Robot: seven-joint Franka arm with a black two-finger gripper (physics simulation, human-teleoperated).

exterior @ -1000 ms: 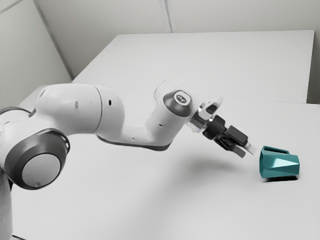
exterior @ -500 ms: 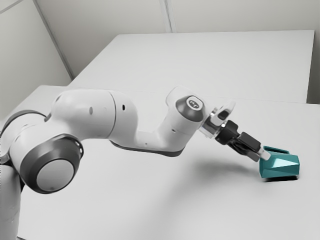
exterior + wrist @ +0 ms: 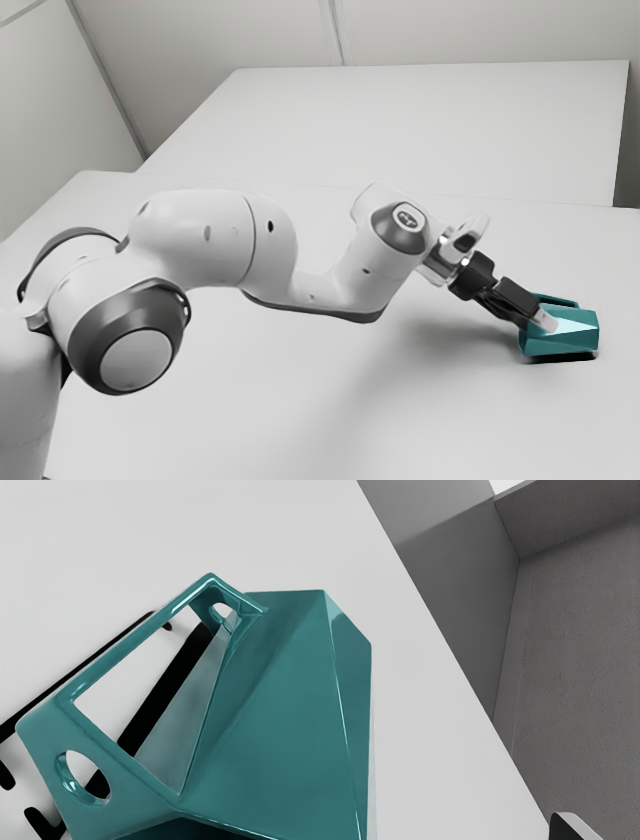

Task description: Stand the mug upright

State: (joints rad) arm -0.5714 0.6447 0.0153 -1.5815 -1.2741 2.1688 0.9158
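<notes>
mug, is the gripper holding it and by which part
Nothing is held: the mug lies on its side on the table, and one fingertip stands clear of it, bare tabletop between them.

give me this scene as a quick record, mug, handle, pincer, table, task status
mug: teal, faceted, lying on its side
mouth: toward the arm
handle: angular loop, on the mug's far side in the exterior view
pincer: open, at the mug's mouth end
table: pale, under the mug
task status: mug not yet upright
</notes>
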